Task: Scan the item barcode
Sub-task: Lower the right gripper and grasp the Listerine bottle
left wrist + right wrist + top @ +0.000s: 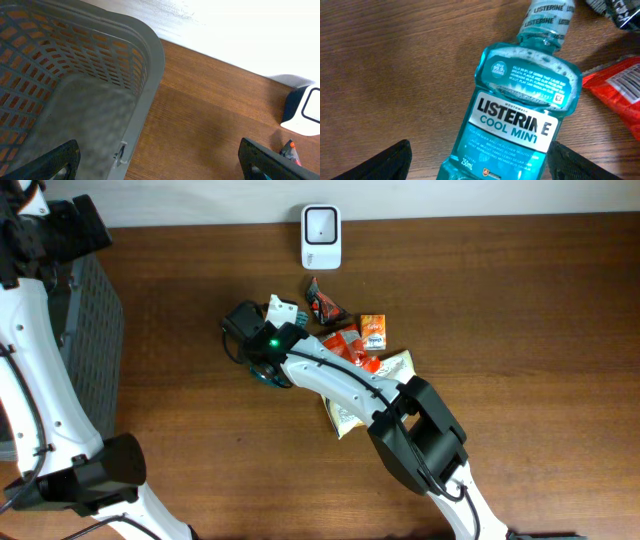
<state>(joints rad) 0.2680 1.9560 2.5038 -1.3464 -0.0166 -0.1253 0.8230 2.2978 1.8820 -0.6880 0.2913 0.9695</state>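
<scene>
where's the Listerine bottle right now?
Listerine bottle lies flat inside the open right pincer, mid overhead view, just left of the red packet.

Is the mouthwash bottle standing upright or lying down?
Lying down: the mouthwash bottle lies on its side on the wooden table, with its front label facing up.

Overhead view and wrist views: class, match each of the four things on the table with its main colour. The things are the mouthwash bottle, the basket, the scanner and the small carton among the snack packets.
Things:
1. mouthwash bottle
2. basket
3. scanner
4. small carton

Colours:
A. white
B. orange
C. teal blue
D. grey

Pairs: 1-C, 2-D, 3-A, 4-B
</scene>
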